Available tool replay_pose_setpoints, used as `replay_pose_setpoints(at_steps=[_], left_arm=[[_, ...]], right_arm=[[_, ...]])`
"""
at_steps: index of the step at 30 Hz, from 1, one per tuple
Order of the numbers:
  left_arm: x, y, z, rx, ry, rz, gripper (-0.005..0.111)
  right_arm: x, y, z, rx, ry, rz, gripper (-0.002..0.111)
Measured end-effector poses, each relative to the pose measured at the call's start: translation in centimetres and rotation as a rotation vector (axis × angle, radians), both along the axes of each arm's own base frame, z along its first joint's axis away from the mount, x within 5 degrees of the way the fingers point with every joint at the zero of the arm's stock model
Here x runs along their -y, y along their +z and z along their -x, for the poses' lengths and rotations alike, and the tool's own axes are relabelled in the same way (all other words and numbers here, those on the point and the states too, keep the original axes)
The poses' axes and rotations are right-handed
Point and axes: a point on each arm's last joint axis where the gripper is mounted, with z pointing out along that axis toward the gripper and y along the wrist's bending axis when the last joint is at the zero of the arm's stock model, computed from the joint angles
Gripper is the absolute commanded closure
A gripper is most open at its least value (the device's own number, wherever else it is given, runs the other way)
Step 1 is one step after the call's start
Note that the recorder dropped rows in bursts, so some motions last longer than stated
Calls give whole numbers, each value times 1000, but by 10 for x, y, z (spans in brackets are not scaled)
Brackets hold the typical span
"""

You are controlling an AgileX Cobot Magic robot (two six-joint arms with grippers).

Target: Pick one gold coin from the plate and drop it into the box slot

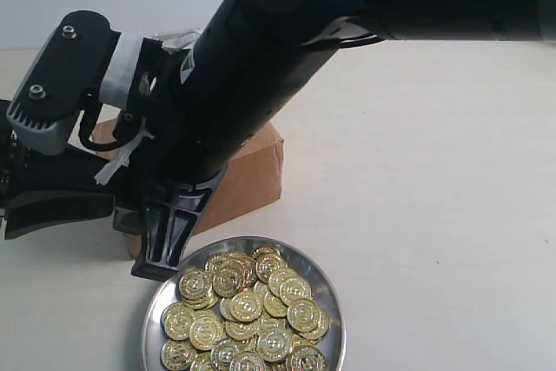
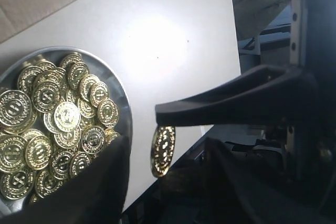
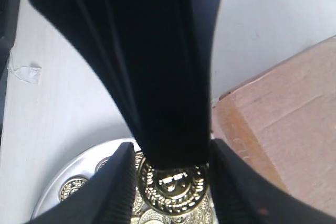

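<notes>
The round shiny silver metal plate sits on the pale desk, heaped with a loose pile of gold coins that overlap one another and cover most of its floor. Just behind it stands the brown rectangular cardboard box. Most of the box is hidden behind the black right arm, which reaches in from the upper right of the exterior view and across the middle.

The right gripper points down over the plate's rim on the box side. In the right wrist view a single gold coin faces the camera and fills the gap between the gripper's two fingers, well above the heaped coins. It appears to be pinched edge to edge across its width, though only one of the two contacts shows plainly. The left wrist view shows the same coin on edge in the air, just under the tip of one right finger, off the plate's rim and clear of the pile.

The left gripper lies level at the left of the exterior view, beside the right gripper. Its fingers are partly open and touch nothing, and the raised coin sits in line with the gap between them.
</notes>
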Motion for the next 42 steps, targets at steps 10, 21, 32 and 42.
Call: replay_pose_setpoints(at_steps=[10,21,32,42], left_arm=[[0,0,0,0,0,0,62],[0,0,0,0,0,0,62],[0,0,0,-2,-5,3,62],[1,2,0,-3,-7,19,89]], right_arm=[[-2,2,-1,-2,-19,-30,76],[-4,3,-2,-4,-36,-60,76],[-4,3,-2,-9,-40,-67,76],[-5,4,-2,-9,-48,-80,76]])
